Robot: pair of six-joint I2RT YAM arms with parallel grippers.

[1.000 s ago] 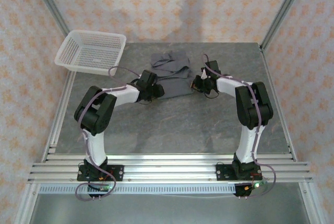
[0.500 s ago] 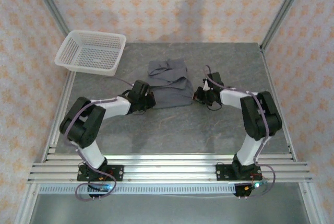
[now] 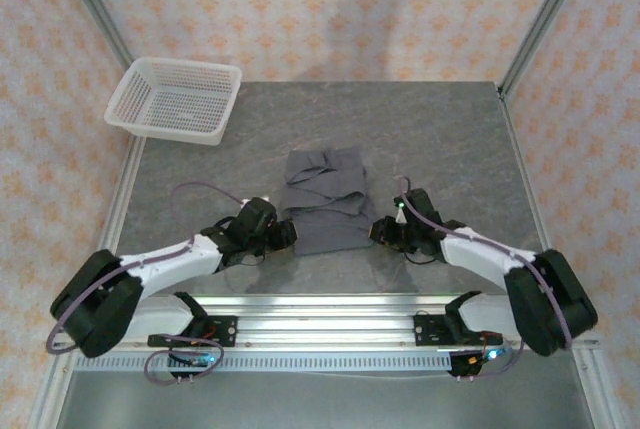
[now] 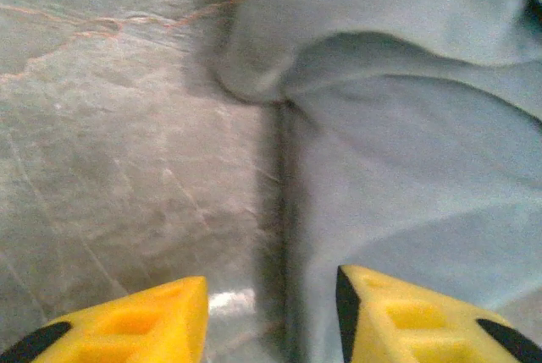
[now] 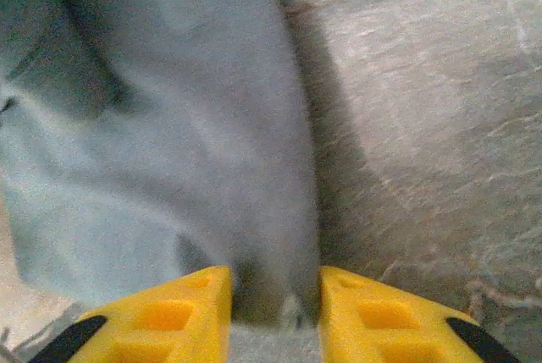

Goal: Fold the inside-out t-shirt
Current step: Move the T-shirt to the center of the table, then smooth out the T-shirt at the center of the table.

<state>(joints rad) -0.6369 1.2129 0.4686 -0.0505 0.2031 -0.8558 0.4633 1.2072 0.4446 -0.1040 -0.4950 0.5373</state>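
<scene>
We judge the t-shirt (image 3: 325, 199), bundled on the counter (image 3: 440, 129) between our left tool (image 4: 271, 321) and right tool (image 5: 273, 304), is best left by lifting both straight off its side edges, since both are part-open and grip nothing.

White mesh basket (image 3: 175, 99) at far-left corner of table (image 3: 440, 129) (grey, veined).

Cropped by top and right edges in left wrist view: inside-out t-shirt (image 4: 406, 168); blurred, cut at upper left in right wrist view; yellow fingers (image 5: 169, 316) clipped at bottom edge.
</scene>
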